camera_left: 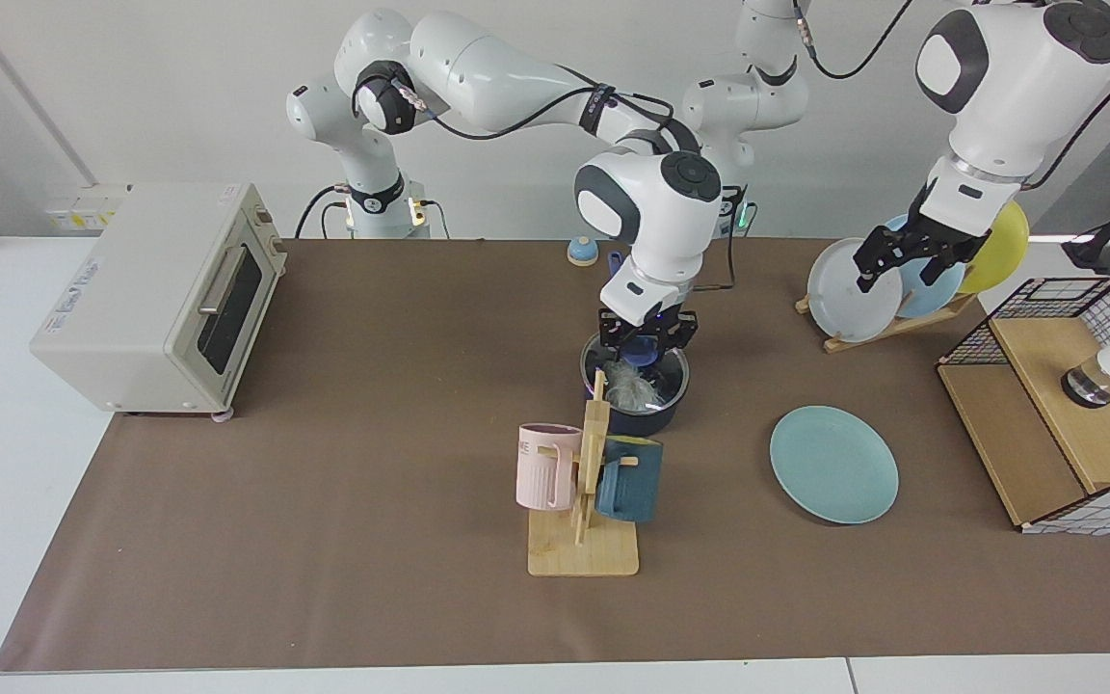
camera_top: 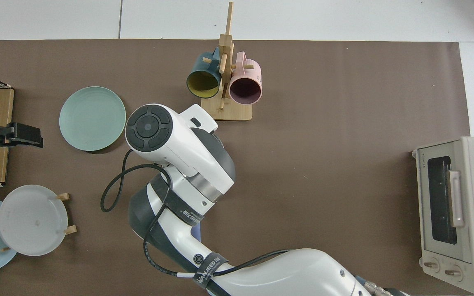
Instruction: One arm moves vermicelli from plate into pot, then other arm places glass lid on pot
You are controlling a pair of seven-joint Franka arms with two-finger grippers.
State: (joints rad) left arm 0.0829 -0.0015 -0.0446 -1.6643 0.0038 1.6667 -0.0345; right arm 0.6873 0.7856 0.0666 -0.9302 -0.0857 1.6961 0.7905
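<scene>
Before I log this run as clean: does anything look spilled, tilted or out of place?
Nothing stands out. The vermicelli sits inside the pot, the teal plate lies bare and flat, and no threads show on the mat. The right tool is at the glass lid's blue knob over the pot; the left tool waits near the plate rack.

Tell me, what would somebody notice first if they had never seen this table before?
Probably the big white right arm reaching to the middle of the brown mat, its end effector on the blue knob of the round glass lid over the small dark navy pot, white vermicelli threads inside. Beside it lies a bare round teal-green plate. The left end effector waits up by the rack of plates.
</scene>
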